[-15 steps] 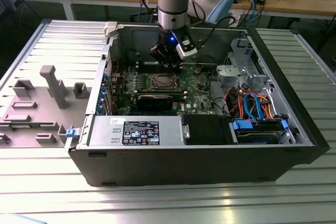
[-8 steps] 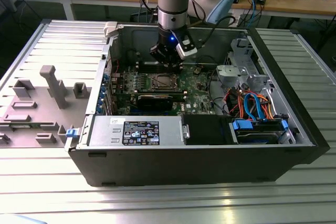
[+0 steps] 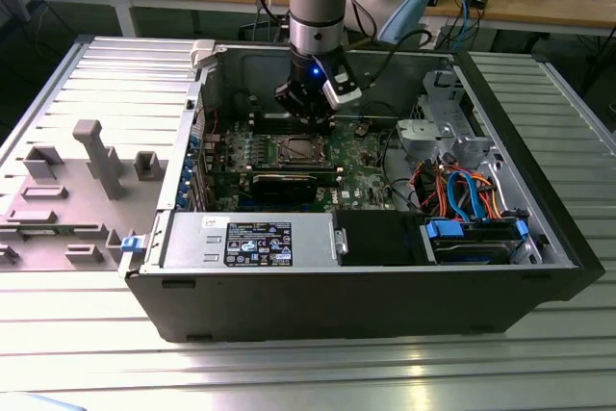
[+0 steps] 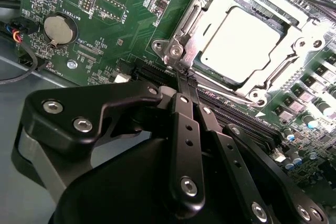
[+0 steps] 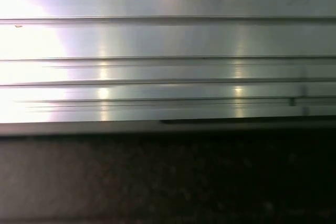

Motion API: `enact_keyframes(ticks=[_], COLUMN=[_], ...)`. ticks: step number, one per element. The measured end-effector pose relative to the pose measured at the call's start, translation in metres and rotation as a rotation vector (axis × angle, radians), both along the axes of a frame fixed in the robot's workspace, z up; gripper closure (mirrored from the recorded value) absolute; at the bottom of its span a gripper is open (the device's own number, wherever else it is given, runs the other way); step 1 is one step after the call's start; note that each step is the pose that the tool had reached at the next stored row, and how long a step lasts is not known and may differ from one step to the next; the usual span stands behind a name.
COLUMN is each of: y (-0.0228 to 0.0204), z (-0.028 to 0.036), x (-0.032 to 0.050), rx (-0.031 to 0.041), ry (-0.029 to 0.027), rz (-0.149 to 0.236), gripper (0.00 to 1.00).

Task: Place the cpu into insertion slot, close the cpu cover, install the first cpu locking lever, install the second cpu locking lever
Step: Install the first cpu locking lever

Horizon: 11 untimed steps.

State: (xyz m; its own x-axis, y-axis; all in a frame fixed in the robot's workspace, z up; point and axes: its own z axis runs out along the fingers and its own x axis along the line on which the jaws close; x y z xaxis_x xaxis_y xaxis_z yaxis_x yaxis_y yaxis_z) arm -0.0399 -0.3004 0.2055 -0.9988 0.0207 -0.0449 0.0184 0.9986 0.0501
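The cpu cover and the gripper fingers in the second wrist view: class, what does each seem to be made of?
The cpu cover looks like bare stamped metal, silvery and shiny, catching bright glints. The gripper fingers look like matte black metal or hard plastic, with silver screws; which one is unclear.

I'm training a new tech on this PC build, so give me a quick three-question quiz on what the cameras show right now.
1. True or false: the hand is carrying the chip.
2. The hand's tip is nearest to: A) the coin battery, B) a corner of the metal frame around the chip, C) the blue cables.
3. Is the metal frame standing raised or lying flat over the chip?

Key: 1 false, the chip sits on the board and shows through the frame's window; 2 B; 3 flat.
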Motion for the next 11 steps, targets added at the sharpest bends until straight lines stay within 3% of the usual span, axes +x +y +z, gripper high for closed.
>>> enact_keyframes(ticks=[11], y=[-0.0019], z=[-0.0016], x=[0.0005], rx=[-0.0004], ry=[0.0], rz=[0.0], gripper=[0.89])
